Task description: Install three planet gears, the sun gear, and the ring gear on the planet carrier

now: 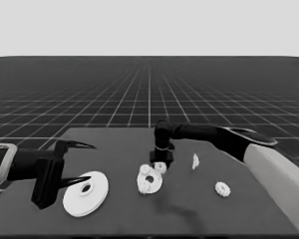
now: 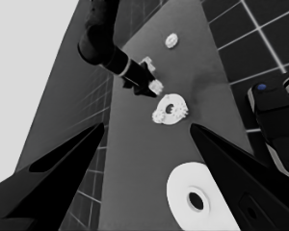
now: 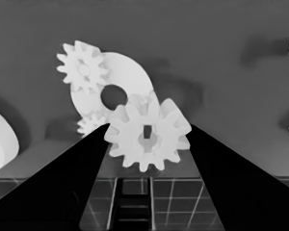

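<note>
Right gripper (image 3: 147, 139) clamped on small white toothed gear (image 3: 148, 135), held just above smaller white round part (image 1: 150, 182) at mid-table. Two gears (image 3: 83, 70) already seated on it. Fourth gear (image 1: 222, 188) lies apart, toward table's right. Thin white piece (image 1: 195, 161) nearby. Left gripper (image 1: 84, 162) parked, fingers spread, over larger white round part (image 1: 86, 193).

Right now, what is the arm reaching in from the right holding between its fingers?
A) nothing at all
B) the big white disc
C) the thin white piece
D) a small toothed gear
D: in the right wrist view a small toothed gear sits clamped in the right gripper, just beside the smaller round part; the larger round part lies apart under the waiting left gripper.
</note>
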Controlling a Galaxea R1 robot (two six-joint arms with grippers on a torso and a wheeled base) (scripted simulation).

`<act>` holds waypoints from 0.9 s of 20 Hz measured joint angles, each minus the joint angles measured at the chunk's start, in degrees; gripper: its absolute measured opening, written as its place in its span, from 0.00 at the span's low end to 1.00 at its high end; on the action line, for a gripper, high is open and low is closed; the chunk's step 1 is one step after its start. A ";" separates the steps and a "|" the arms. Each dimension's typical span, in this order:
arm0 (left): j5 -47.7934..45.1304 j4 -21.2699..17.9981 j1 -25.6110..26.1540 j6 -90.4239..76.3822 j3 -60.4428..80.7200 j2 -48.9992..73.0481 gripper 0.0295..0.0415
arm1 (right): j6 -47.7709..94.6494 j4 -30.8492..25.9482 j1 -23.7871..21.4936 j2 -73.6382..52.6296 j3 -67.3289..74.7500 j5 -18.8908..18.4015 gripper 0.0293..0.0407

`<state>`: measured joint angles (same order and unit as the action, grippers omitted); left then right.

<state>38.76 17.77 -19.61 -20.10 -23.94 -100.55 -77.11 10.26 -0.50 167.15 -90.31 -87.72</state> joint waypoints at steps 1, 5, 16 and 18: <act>0.00 0.00 0.00 0.00 0.00 0.00 0.75 | 1.11 3.55 3.40 0.51 -1.78 1.05 0.17; 0.00 0.00 0.00 0.00 0.00 0.00 0.75 | 3.23 7.73 8.19 1.56 -5.44 2.93 0.17; 0.00 0.00 0.00 0.00 0.00 0.00 0.75 | 3.53 8.27 8.80 1.73 -6.03 3.26 0.81; 0.00 0.00 0.00 0.00 0.00 0.00 0.75 | 3.53 8.27 8.80 1.73 -6.03 3.26 0.81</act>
<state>38.76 17.77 -19.61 -20.10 -23.94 -100.55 -73.58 18.53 8.30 168.88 -96.34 -84.46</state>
